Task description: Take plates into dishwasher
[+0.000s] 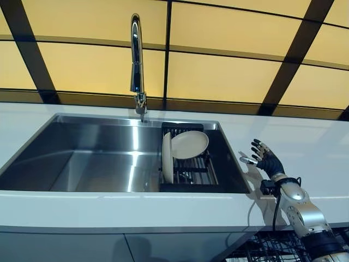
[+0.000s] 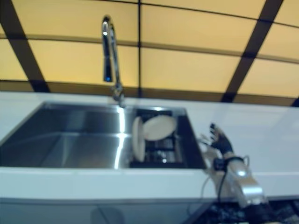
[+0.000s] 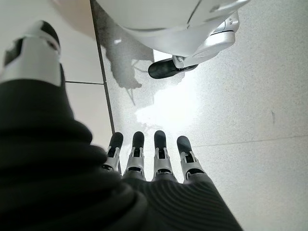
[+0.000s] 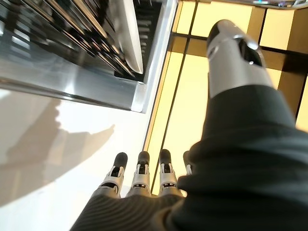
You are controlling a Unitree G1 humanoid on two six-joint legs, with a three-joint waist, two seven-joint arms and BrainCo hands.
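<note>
The white bench [image 1: 305,147] holds a big steel sink [image 1: 98,164], and a dark rack [image 1: 191,173] in its right end carries two plates [image 1: 189,144], one upright and one leaning. The right hand [image 1: 265,158] hovers just right of the sink, fingers straight and empty, while the left hand [image 3: 154,163] hangs relaxed over the floor. A clumsy reach could knock the leaning plate off the rack.

Head eyes share sink [image 1: 109,164]; wrist views close
</note>
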